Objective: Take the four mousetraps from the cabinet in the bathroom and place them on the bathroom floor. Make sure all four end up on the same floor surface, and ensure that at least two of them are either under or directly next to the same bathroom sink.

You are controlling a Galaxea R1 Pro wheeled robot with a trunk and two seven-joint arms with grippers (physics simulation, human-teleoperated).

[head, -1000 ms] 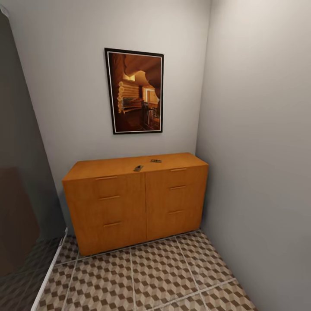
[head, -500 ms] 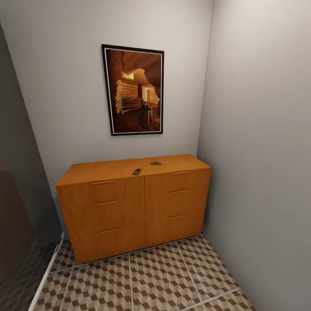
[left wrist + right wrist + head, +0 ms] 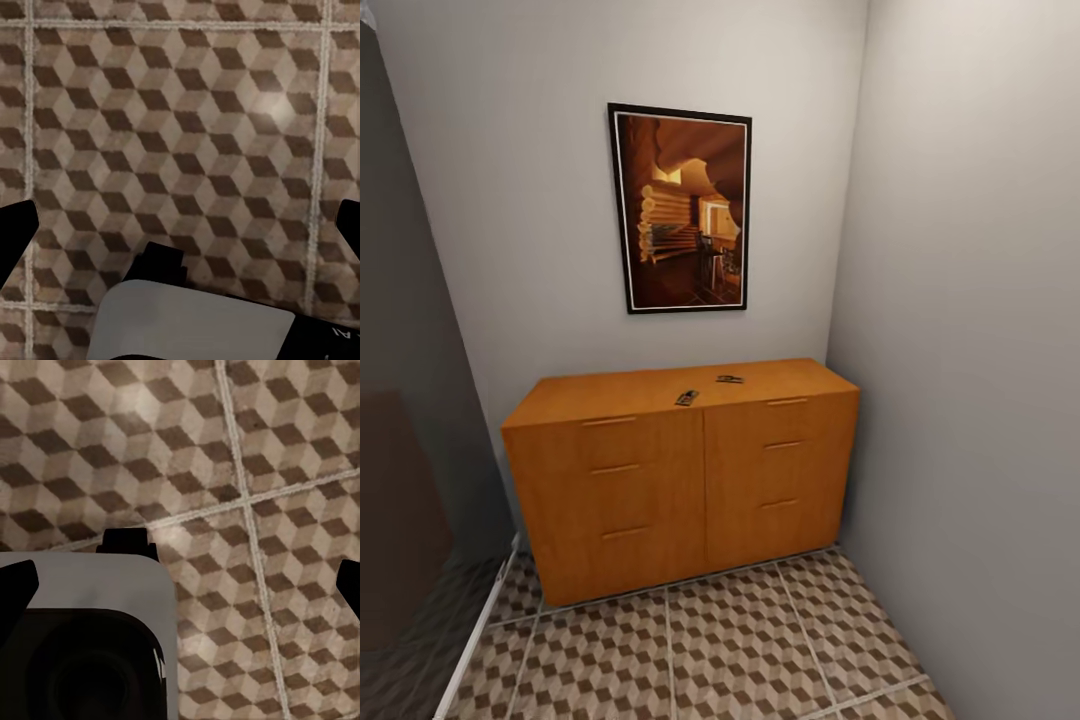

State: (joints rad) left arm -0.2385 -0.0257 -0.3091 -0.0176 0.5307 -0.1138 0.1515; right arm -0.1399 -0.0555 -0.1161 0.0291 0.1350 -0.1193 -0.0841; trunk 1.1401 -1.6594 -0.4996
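The orange-brown cabinet (image 3: 680,480) stands against the far wall, drawers closed. Two small dark mousetraps lie on its top: one (image 3: 686,398) near the front edge at the middle, the other (image 3: 729,379) a little farther back and to the right. Cube-pattern bathroom floor (image 3: 730,650) spreads in front of it. In the left wrist view my left gripper (image 3: 180,229) hangs over bare tiles, its dark fingertips (image 3: 16,231) far apart, open and holding nothing. My right gripper (image 3: 180,585) is likewise open over the tiles, fingertips (image 3: 16,583) at the frame's sides.
A framed brown picture (image 3: 682,210) hangs above the cabinet. A plain grey wall (image 3: 970,350) closes the right side, meeting the cabinet's right end. On the left a dark panel (image 3: 400,420) and a white floor strip (image 3: 475,640) border the tiles.
The whole head view has shifted as the camera moved; the cabinet now sits slightly more to the right in the picture. The two mousetraps on top have not moved.
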